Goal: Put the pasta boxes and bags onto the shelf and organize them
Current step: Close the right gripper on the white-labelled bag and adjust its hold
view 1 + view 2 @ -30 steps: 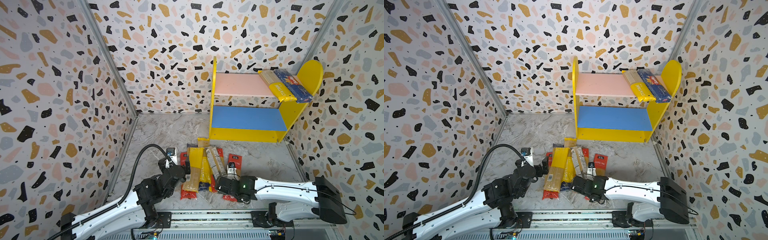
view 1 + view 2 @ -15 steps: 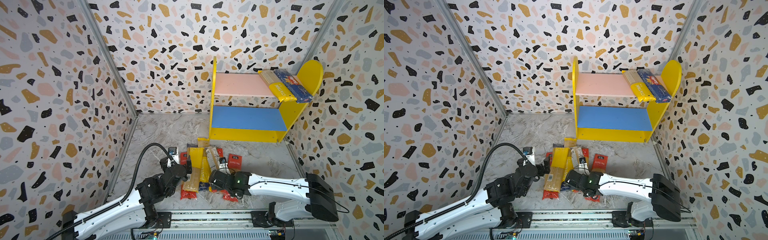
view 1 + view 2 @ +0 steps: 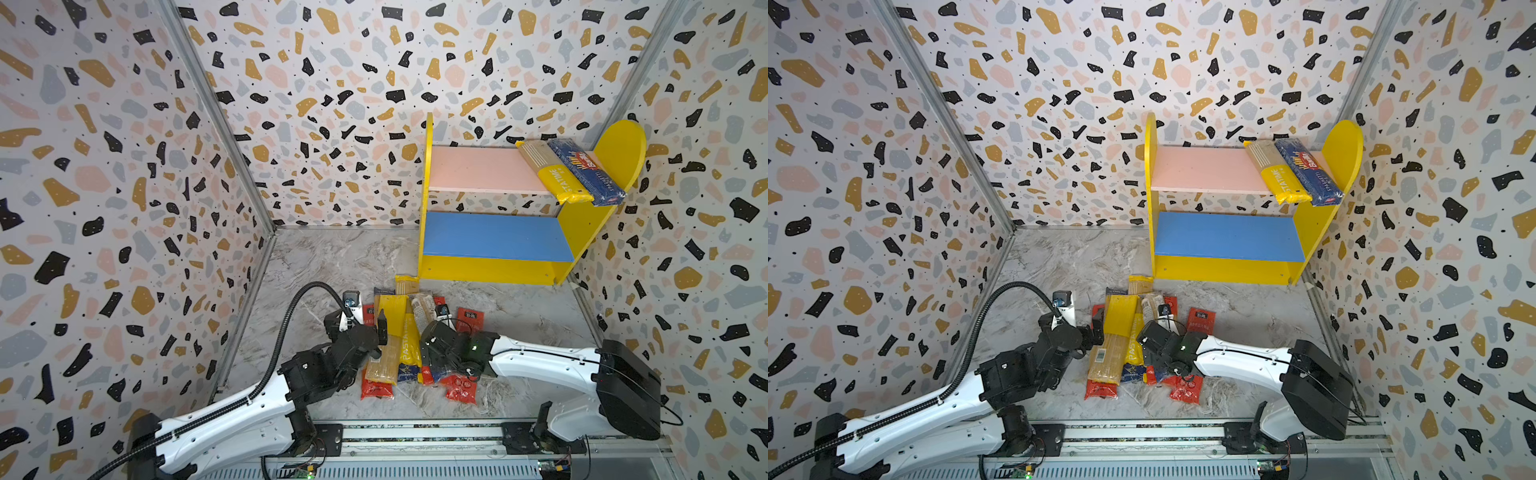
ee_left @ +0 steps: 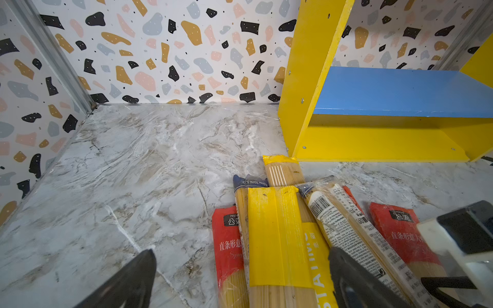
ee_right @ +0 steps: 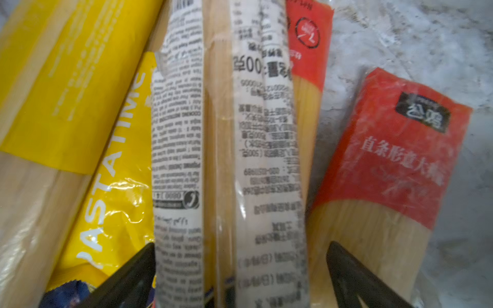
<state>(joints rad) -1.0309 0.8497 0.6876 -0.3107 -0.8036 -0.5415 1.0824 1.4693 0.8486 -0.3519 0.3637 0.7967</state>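
Your right gripper (image 5: 241,244) is spread astride the clear white-labelled spaghetti pack (image 5: 226,160). Your left gripper (image 4: 241,250), also spread, is at the pile's (image 3: 405,332) nine o'clock.

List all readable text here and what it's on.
"PASTATIME": yellow pack in the floor pile.
"STATIME", start hidden: yellow pack on the pink board (pink board).
"Barilla", "SPAGHETTI": dark blue pack beside it.
"公鸡", "直条形意大": red pack.
clear pack, white labels: fine print too blurred to read.
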